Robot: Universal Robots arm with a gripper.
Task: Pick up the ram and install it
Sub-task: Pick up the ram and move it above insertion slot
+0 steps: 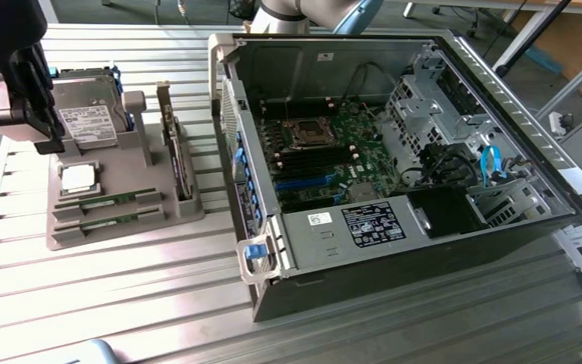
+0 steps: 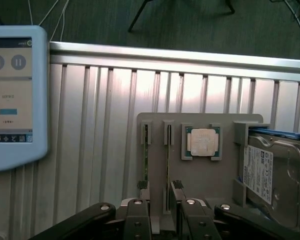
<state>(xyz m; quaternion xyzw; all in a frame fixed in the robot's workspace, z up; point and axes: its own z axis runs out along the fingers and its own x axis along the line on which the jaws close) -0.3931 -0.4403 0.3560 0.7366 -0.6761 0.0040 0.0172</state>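
Now, jaws: partly open and holding nothing; they hang over the grey holder (image 2: 205,175), with one finger (image 2: 140,220) on each side of the ram.
Ram: the ram (image 2: 168,165) stands on edge in the holder slot next to the processor chip (image 2: 202,141); a second stick (image 2: 145,150) sits one slot farther from the chip.
Holder, other contents: a hard drive (image 2: 275,170) lies at the holder's far end beyond the chip; an expansion card (image 1: 173,144) stands upright along the holder's side.
Computer case (image 1: 321,235): lies open on the table (image 1: 119,303), just beside the holder, with the motherboard (image 1: 321,152) exposed.
Done: the jaws are lined up over the ram, and nothing has been lifted.
Left: by the look of it, the grasp, the carry to the case and the seating in the board.
Writing: the hard drive carries a white label and the case several stickers, all too small to read; a tablet (image 2: 10,90) near the holder shows a pause symbol, and no brand can be made out.
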